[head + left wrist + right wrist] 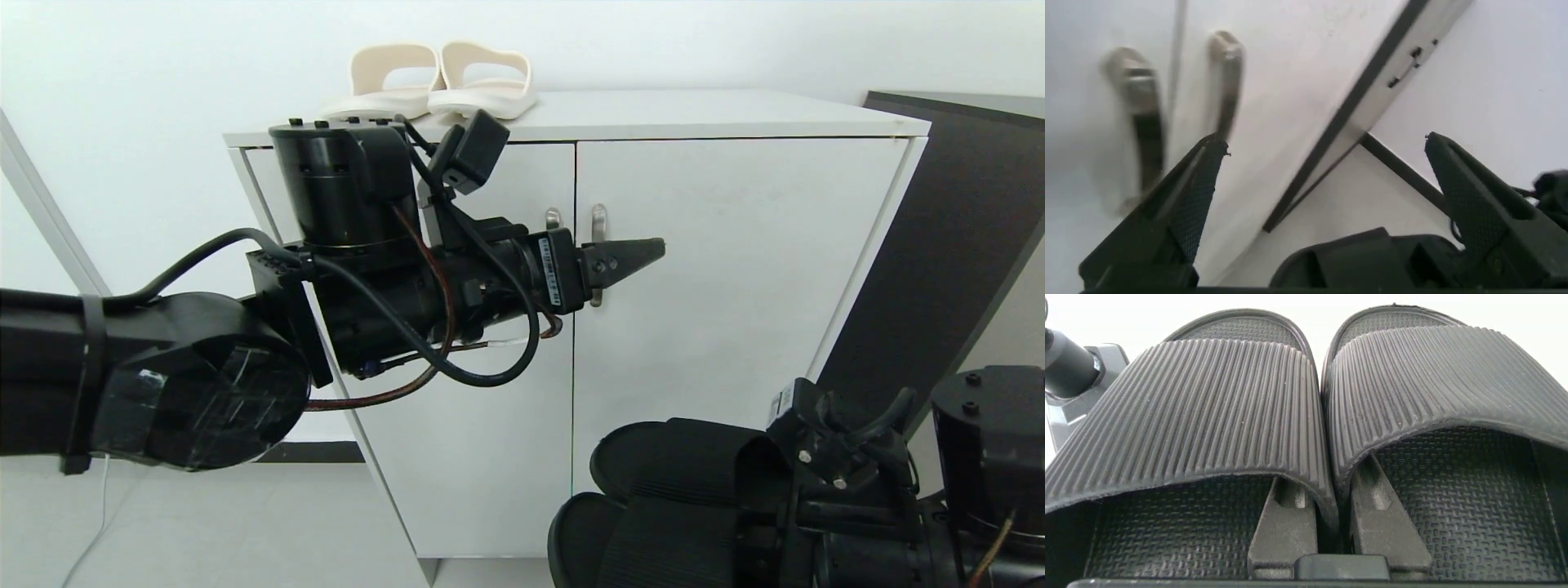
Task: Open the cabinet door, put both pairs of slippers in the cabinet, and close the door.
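The left gripper's fingers (1184, 216) stand wide apart with nothing between them. The left gripper (1324, 140) is held level at the middle of the cabinet (735, 269) front, where the two doors meet. Its tips are in front of the pair of upright metal handles (1139, 139), just past the right door's handle in the head view. Whether a finger touches a handle cannot be told.

The right gripper's fingers (1286, 535) are clamped on the black slippers (1225, 416). One finger lies inside each slipper, under its ribbed strap, and together they pinch the two adjoining inner side walls. The right gripper (816, 478) holds the pair side by side, low and near on the right, in front of the lower part of the right door (718, 327).

Both doors are shut, the left door (482, 425) partly hidden behind the left arm.

The cream slippers (441, 82) sit on top of the cabinet toward its left end, side by side and touching each other, close to the front edge.

A dark panel (939, 245) stands just to the right of the cabinet, and a white wall (122, 98) is behind.
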Tool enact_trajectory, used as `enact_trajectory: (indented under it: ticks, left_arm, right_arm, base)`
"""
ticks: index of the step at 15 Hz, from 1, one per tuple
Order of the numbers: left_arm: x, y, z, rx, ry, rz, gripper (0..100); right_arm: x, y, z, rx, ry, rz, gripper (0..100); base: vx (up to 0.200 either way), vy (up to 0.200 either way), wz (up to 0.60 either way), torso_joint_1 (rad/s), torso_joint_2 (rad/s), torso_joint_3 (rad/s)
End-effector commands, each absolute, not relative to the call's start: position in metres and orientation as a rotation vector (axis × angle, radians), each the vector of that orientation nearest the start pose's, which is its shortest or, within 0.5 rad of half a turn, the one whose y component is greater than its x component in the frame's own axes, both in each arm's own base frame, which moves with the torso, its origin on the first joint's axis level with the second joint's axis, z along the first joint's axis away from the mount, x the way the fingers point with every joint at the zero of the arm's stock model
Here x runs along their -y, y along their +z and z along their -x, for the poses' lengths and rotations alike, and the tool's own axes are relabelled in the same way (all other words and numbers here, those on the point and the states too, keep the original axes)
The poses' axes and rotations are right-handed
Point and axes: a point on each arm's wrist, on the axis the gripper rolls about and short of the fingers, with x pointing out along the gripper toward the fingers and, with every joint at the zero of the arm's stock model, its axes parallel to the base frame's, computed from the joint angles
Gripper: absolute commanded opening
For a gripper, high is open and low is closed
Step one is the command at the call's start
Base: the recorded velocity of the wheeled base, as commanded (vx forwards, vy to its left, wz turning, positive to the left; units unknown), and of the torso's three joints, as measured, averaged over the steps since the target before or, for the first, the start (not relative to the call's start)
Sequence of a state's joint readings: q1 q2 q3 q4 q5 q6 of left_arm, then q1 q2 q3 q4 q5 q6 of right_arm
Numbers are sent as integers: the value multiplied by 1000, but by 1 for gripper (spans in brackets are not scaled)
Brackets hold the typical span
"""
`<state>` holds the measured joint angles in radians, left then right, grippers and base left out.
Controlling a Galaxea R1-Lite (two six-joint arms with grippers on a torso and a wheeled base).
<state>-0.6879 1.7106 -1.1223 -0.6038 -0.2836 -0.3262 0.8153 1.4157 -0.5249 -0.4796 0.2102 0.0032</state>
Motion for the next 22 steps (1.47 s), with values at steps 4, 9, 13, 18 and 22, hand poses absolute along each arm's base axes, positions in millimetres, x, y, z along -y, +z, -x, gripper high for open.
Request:
enact_trajectory:
  ticks: [4, 9, 13, 18, 22]
  left_arm:
    - [216, 260, -267, -148, -931, 305, 100]
    - [229, 254, -283, -154, -932, 304, 100]
    - [234, 250, -287, -161, -934, 309, 0]
    - [227, 247, -277, -176, -936, 307, 0]
    - [219, 249, -251, -179, -962, 306, 0]
  right_arm:
    - [-161, 167, -145, -414, 1009, 127, 0]
    - [-161, 165, -145, -419, 1008, 128, 0]
    - [-161, 165, -145, -421, 1010, 128, 0]
    - [-159, 160, -141, -432, 1031, 153, 0]
    - [-152, 156, -130, -432, 1179, 153, 0]
  base:
    - [0, 0, 0, 0, 0, 0]
    - [0, 0, 0, 0, 0, 0]
    - [0, 0, 0, 0, 0, 0]
    - [0, 0, 0, 0, 0, 0]
    - [0, 0, 0, 0, 0, 0]
